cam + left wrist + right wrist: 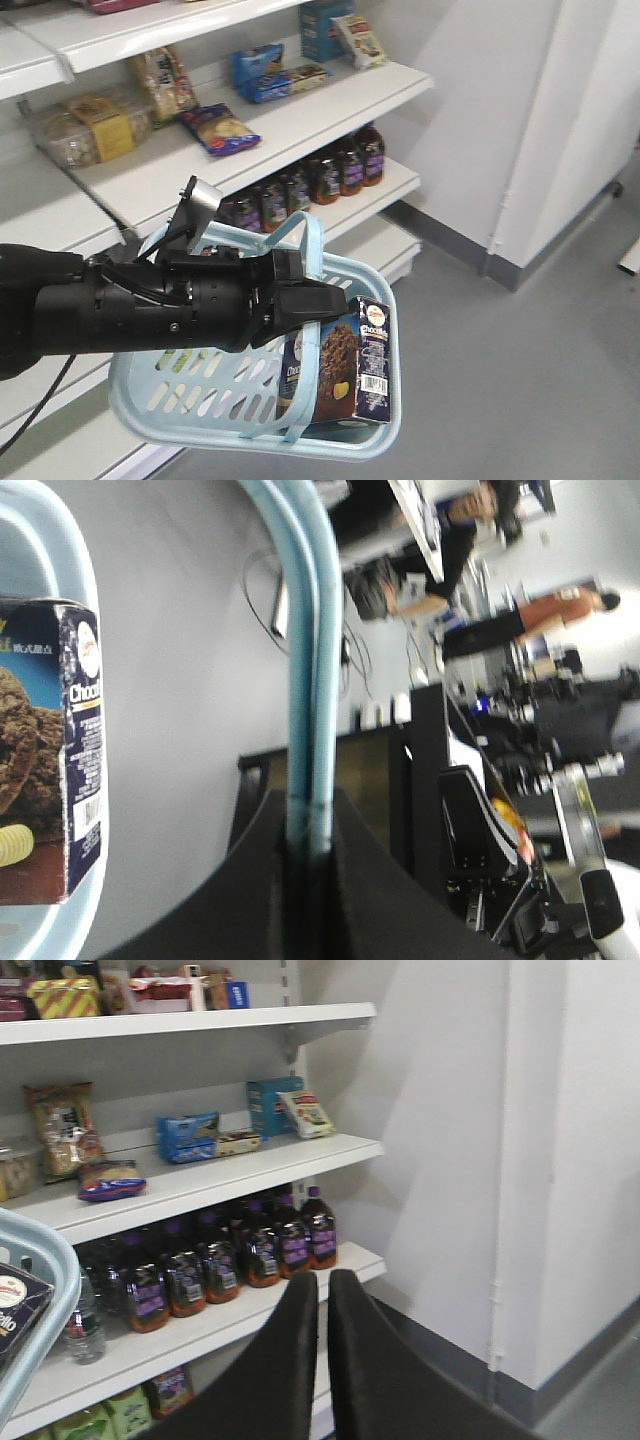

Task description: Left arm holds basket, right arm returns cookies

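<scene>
My left arm (150, 310) reaches in from the left. Its gripper (300, 305) is shut on the two thin handles (308, 630) of the light blue basket (230, 400), which hangs in the air in front of the shelves. The jaws pinch both handles together in the left wrist view, where the gripper (308, 815) shows. The cookies carton (345, 365) stands upright in the basket's right end; it also shows in the left wrist view (50, 750). My right gripper (322, 1282) is shut and empty, right of the basket rim (55, 1280), facing the shelves.
White shelves (300, 110) hold snack packs (218, 128) and blue boxes (188, 1135). Dark drink bottles (250, 1245) line a lower shelf. A white wall and pillar (580, 130) stand at the right above grey floor (520, 380).
</scene>
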You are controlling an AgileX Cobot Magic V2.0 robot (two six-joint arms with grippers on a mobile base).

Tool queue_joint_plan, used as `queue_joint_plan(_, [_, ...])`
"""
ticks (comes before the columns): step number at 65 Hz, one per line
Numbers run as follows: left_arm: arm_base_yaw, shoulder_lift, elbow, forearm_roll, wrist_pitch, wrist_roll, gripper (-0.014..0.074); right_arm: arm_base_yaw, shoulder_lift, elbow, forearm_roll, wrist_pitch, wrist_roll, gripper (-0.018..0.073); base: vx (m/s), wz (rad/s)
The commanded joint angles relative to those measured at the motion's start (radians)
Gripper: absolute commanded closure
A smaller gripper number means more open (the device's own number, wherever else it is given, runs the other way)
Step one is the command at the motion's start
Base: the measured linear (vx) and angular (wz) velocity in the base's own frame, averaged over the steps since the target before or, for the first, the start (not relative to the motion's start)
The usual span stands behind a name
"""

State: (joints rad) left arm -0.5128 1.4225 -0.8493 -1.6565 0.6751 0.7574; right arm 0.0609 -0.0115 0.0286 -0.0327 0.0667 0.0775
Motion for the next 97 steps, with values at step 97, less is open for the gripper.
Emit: queue_joint_plan(97, [-0.005,-0.042,-0.03,-0.062,0.042,0.016,0.0599,-0.001,-0.012,0.017,-0.01,-0.076,0.001,0.057,0.17,0.48])
